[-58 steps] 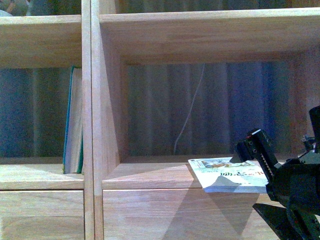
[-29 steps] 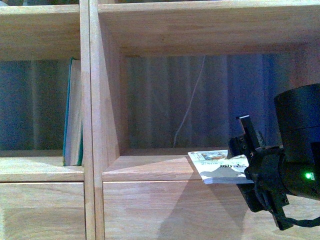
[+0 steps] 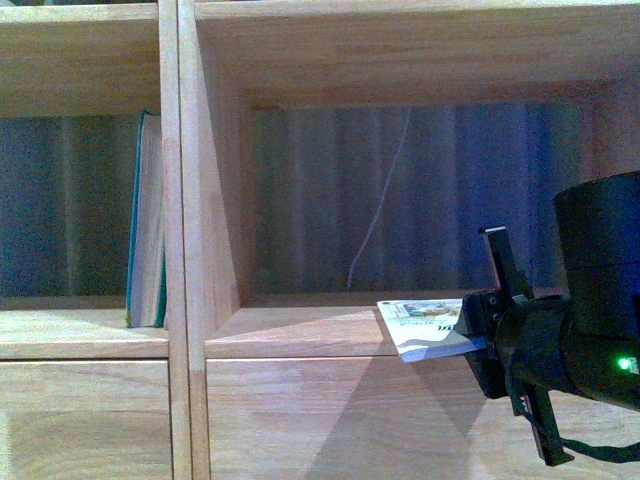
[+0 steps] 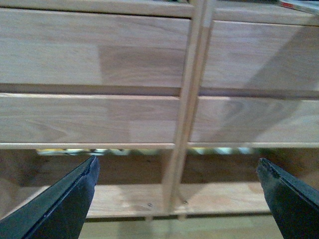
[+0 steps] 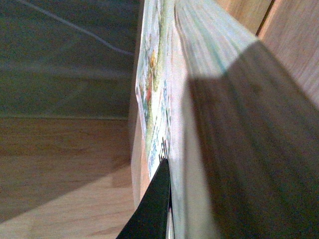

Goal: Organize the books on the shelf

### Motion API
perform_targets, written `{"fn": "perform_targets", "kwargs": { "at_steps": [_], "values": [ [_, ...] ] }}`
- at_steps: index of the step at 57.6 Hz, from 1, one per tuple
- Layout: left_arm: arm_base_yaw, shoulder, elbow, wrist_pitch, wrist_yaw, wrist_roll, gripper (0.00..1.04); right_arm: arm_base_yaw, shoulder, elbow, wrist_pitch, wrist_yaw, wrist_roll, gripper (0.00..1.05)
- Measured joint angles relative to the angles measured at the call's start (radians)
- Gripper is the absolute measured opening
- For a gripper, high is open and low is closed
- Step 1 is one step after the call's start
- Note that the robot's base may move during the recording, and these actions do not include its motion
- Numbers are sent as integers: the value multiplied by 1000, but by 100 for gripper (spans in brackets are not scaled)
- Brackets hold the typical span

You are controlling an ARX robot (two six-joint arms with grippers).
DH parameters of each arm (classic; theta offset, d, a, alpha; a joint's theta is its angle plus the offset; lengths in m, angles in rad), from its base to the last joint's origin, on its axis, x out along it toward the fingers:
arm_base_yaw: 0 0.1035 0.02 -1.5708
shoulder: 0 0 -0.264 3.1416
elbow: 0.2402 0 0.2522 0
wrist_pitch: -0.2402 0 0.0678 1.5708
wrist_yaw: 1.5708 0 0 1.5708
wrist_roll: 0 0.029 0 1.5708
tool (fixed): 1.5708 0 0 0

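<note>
The white-covered paperback (image 3: 422, 328) lies flat at the front edge of the right cubby floor of the light-wood shelf (image 3: 300, 335), overhanging it a little. My right gripper (image 3: 478, 332) is shut on its right end. In the right wrist view the paperback (image 5: 155, 84) shows edge-on, with one dark finger (image 5: 155, 204) against its cover. The teal-covered book (image 3: 147, 220) stands upright in the left cubby, against the divider. My left gripper (image 4: 177, 163) is open and holds nothing, facing the drawer fronts (image 4: 94, 55) low on the shelf.
A thin white cable (image 3: 380, 200) hangs behind the right cubby, in front of a dark curtain. The upright divider (image 3: 185, 250) separates the two cubbies. The shelf's bottom rail and a strip of floor (image 4: 164, 231) show below the drawers.
My right wrist has risen and turned, and it now covers more of the paperback, which stays flat on the cubby's front edge. The teal book has not moved.
</note>
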Motion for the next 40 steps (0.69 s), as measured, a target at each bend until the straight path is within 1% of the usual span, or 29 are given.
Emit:
{"fn": "perform_targets", "kwargs": {
  "at_steps": [4,7,12,15,16,20,22,30,37,40],
  "values": [
    [32,30,32,27,85,-17,98,-2,-23,-15,5,-14,2,8],
    [60,52,64,53,127,-29,98,-3,-40,-23,5,-24,2,8],
    [136,95,128,100,219,-63,98,-1,-83,-33,10,-46,-4,7],
    [200,145,173,144,301,-101,98,4,-103,-33,19,-61,-13,7],
    [211,158,182,155,309,-111,98,6,-109,-33,20,-63,-15,7],
    [268,259,243,226,398,-192,98,17,-141,-32,40,-98,-31,7],
    [281,317,273,267,427,-229,98,24,-158,-32,48,-110,-40,7],
    [266,536,373,408,486,-396,98,52,-208,-30,92,-142,-85,7],
    [202,741,476,519,517,-554,98,62,-228,-30,130,-169,-108,7],
    [173,808,519,555,512,-605,98,64,-232,-30,144,-179,-117,7]
  ]
}}
